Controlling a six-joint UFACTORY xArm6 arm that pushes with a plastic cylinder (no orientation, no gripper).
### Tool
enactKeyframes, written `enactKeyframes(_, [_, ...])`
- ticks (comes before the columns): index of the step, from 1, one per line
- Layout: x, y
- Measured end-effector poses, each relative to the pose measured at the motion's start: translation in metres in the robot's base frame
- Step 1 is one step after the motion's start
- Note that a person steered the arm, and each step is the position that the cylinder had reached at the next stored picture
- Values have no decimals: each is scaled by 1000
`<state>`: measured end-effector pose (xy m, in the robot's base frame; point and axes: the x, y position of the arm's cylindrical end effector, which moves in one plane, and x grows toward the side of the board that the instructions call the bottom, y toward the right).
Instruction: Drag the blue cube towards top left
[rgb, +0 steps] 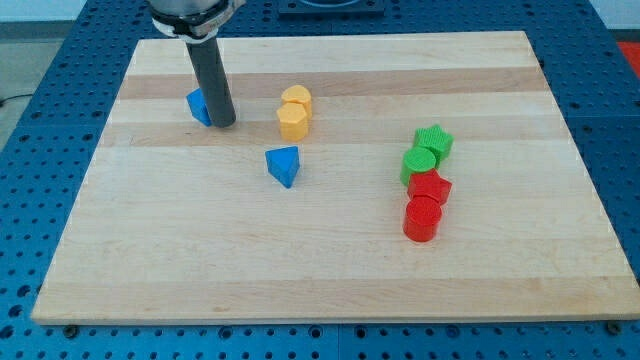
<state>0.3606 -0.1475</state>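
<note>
**Tip against blue cube, upper-left of counter**

While our rod (212, 85) stands upright over the wooden counter (330, 270), our tip (223, 125) sits at approx. the 10 o'clock part of the board, touching the blue cube (199, 106) on its 3 o'clock side. Most of the cube is hidden behind the rod; we see only its left face & a bit of top, so exact shape is hard to confirm. No end effector w/ jaws on this rig, just the rod, so nothing opens, closes or grips; contact is side-on only.

Blue cube: upper-left area of counter, near the top edge but apart from it, well apart from the left edge.

Other blocks, relative to the tip:
- Two yellow blocks (294, 112) at 3 o'clock, near, not touching tip. They press together, one behind the other; outline looks many-sided, can't tell more.
- Blue wedge-like block (284, 165) at approx. 4 o'clock, alone, just below the yellow pair, apart from them.
- Green pair (428, 152) well apart at 3–4 o'clock, right half of counter; two green pieces touching, flat tops.
- Red pair (426, 203) directly at 6 o'clock of the green pair, touching it; lower red one looks like a cylinder, upper one angular.

Green & red together form one short column running top to bottom. Counter rests on a blue perforated base (40, 120).
</note>
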Motion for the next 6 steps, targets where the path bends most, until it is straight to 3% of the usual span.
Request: enactKeyframes(6, [-41, -60])
